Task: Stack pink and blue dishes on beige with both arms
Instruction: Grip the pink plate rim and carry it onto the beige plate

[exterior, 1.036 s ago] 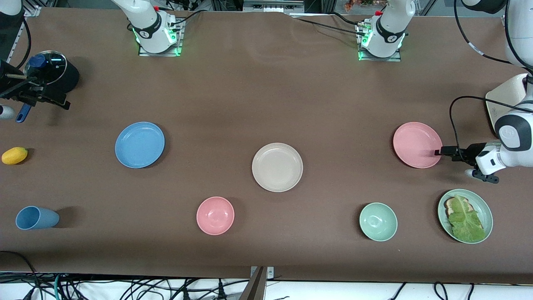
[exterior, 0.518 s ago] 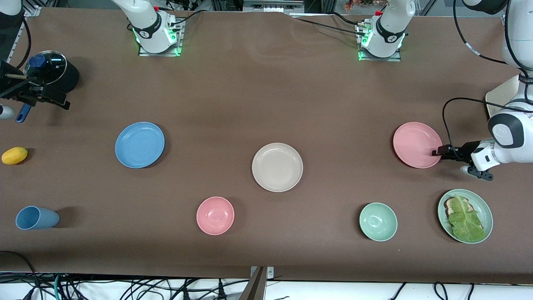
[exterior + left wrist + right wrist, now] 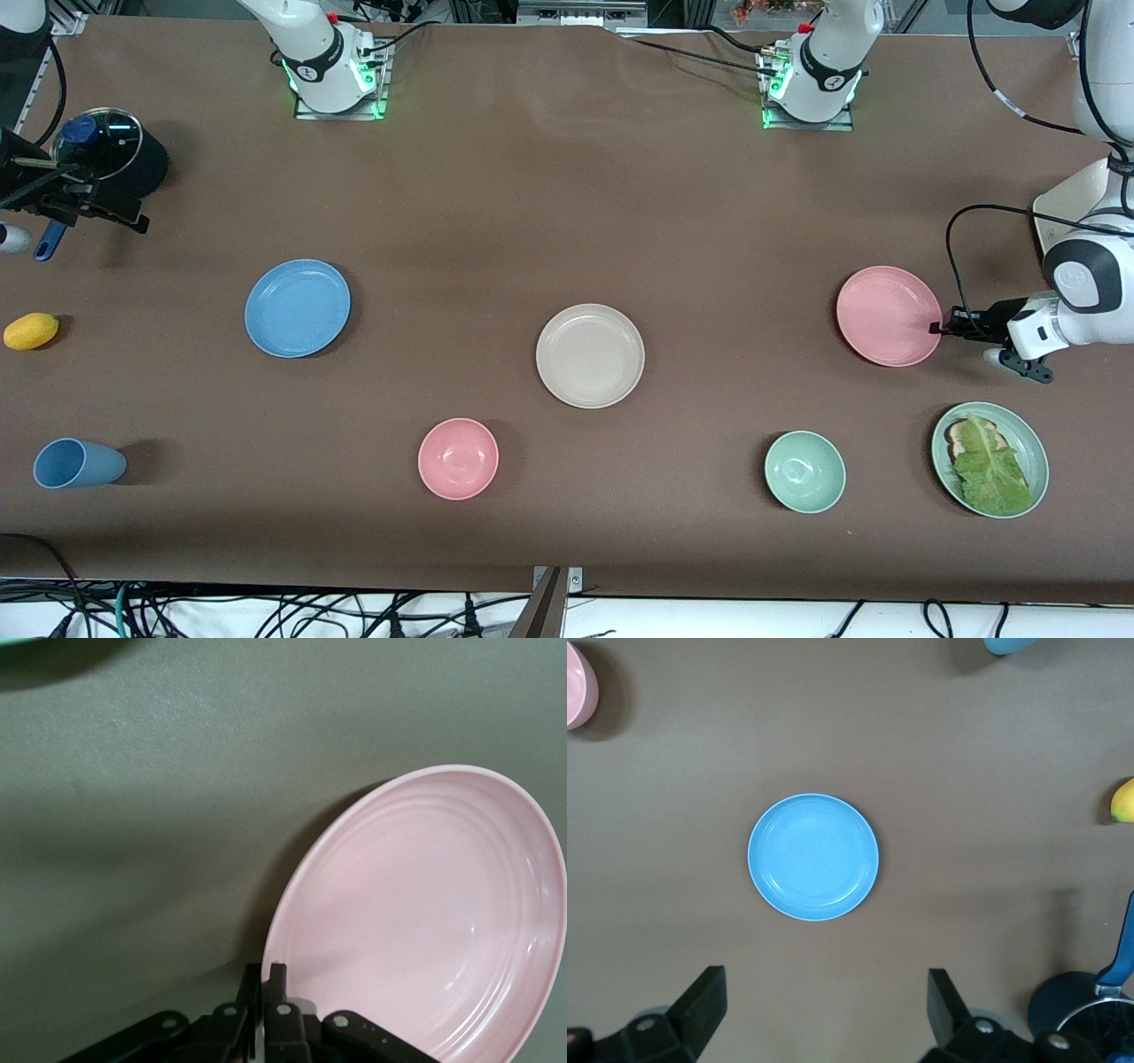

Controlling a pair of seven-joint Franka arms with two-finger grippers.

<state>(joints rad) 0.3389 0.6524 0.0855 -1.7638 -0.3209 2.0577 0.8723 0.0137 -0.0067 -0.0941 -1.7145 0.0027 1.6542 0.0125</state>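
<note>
Gripping pink plate [image 3: 889,315] rim: left pincer [image 3: 937,327]; pink plate cut off in wrist view.

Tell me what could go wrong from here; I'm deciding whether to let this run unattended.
1. The left gripper is shut on just the rim of the pink plate; such a thin edge hold could let the plate tilt or slip once carried.
2. Its way to the beige plate passes near the green bowl; a sagging plate might clip it.
3. The right gripper hangs open above the blue plate; both arms converging on the beige plate could collide.
</note>
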